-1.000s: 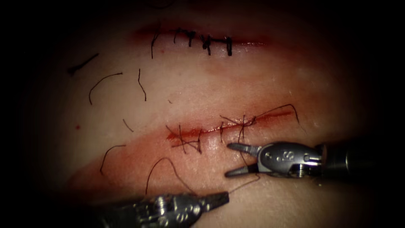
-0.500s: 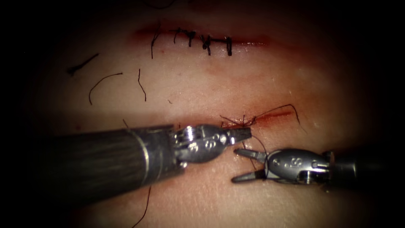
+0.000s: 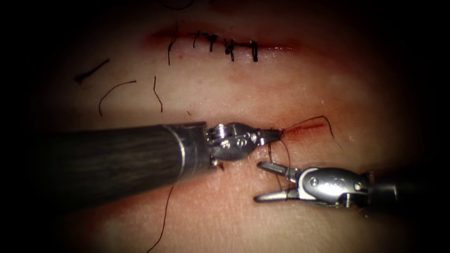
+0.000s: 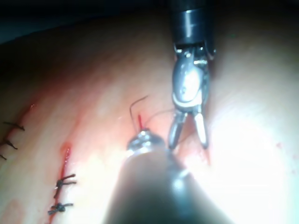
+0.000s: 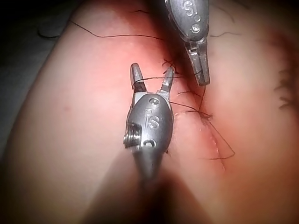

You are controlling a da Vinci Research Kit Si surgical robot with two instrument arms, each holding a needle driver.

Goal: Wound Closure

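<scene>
The thread (image 3: 279,154) runs from the cut (image 3: 304,129) on the tissue (image 3: 262,89) into the left claw (image 3: 274,136), clamped on it beside the knot, while the right claw (image 3: 262,182) stands apart around the strand, holding nothing; knot-tying seems in hand, and the next move calls for steady tension.

Dark shafts, stamped silver hands (image 3: 265,180)
</scene>
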